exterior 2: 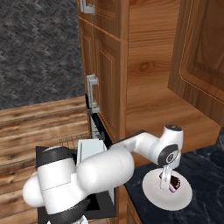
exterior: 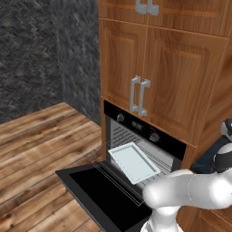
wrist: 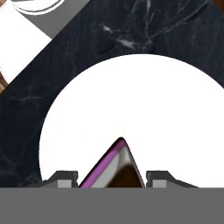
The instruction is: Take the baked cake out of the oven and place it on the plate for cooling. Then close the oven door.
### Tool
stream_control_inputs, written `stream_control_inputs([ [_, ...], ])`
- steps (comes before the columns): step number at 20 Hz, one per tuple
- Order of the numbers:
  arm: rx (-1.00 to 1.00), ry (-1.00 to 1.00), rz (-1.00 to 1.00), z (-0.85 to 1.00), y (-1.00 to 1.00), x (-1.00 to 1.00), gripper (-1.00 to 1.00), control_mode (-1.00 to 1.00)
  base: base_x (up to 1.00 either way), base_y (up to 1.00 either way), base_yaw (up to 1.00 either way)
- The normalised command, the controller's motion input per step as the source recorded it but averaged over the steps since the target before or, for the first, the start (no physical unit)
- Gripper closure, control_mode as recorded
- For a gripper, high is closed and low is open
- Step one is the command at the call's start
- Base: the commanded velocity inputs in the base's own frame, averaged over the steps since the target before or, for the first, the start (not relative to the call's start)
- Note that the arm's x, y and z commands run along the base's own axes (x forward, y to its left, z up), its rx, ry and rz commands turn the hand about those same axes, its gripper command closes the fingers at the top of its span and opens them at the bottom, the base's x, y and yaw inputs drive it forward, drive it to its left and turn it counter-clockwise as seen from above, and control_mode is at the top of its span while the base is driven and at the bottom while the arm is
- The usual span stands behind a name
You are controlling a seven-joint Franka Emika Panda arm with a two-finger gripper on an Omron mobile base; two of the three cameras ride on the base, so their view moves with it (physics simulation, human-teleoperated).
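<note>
The baked cake (wrist: 117, 168), a small dark brown wedge with a purple edge, sits between my two fingertips just above the white plate (wrist: 153, 109). My gripper (wrist: 112, 179) is shut on it. From the right base view my gripper (exterior 2: 167, 181) points down over the plate (exterior 2: 151, 191) with the cake (exterior 2: 175, 183) at its tips, low on the plate. Whether the cake touches the plate I cannot tell. The black oven (exterior: 145, 131) stands open, and its oven door (exterior: 95, 190) lies folded down flat.
A pale flat tray (exterior: 133, 162) rests on the pulled-out wire rack. The plate lies on a dark marble counter (exterior 2: 205, 166) to the right of the oven. Wooden cabinets (exterior: 149, 68) rise above, and a wooden side panel (exterior 2: 148, 78) stands close behind my arm.
</note>
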Motion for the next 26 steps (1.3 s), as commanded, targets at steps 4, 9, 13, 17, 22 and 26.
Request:
stream_control_inputs([
  [4, 0.02, 0.00, 0.03, -0.27, -0.21, 0.23, 1.00, -1.00, 0.00, 0.00, 0.00],
  [9, 0.02, 0.00, 0.02, -0.25, -0.13, 0.12, 1.00, -1.00, 0.00, 0.00, 0.00],
  [13, 0.03, 0.00, 0.01, -0.19, -0.01, 0.00, 1.00, -1.00, 0.00, 0.00, 0.00],
  [17, 0.03, 0.00, 0.00, -0.17, 0.00, 0.00, -1.00, -1.00, 0.00, 0.00, 0.00],
  [22, 0.02, 0.00, 0.00, -0.02, 0.00, 0.00, -1.00, -1.00, 0.00, 0.00, 0.00],
  [26, 0.02, -0.01, 0.00, 0.07, 0.00, -0.23, -1.00, -1.00, 0.00, 0.00, 0.00],
])
